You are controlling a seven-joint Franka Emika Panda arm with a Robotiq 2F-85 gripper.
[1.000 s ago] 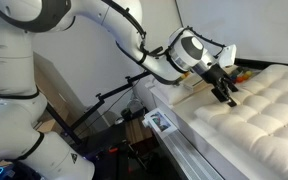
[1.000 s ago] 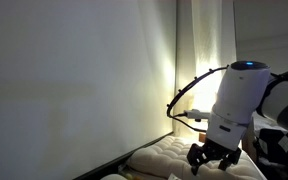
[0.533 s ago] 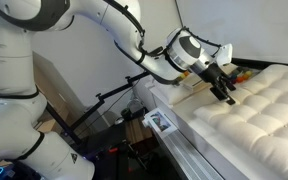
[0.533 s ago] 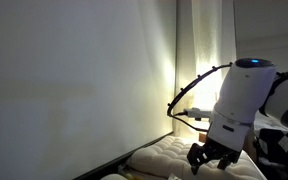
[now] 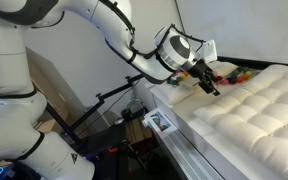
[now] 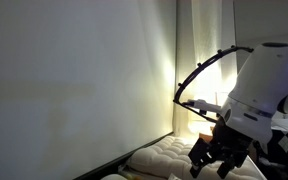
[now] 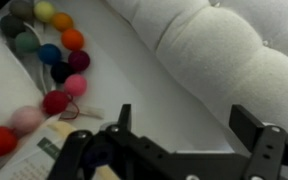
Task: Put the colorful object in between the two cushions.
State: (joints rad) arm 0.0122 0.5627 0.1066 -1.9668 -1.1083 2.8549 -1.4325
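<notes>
The colorful object [image 7: 50,58], a string of small round beads in red, orange, yellow, green, blue and dark colours, lies bunched at the upper left of the wrist view. It shows in an exterior view as a bright patch [image 5: 240,72] at the far end of the bedding. The large tufted cream-white cushion [image 7: 219,52] [image 5: 256,112] lies to the right of it. My gripper [image 7: 184,124] [image 5: 206,80] [image 6: 217,160] hovers open over smooth white fabric between beads and tufted cushion, holding nothing. Which smooth white area is the smaller cushion I cannot tell.
A paper tag [image 7: 46,152] lies by the lowest beads, near my left finger. A black stand [image 5: 114,100] and clutter sit on the floor beside the bed edge [image 5: 179,125]. A wall [image 6: 74,80] and a bright lamp [image 6: 196,120] stand behind the bedding.
My gripper has moved off the tufted cushion's top toward its far end, closer to the beads. Its jaws have stayed open.
</notes>
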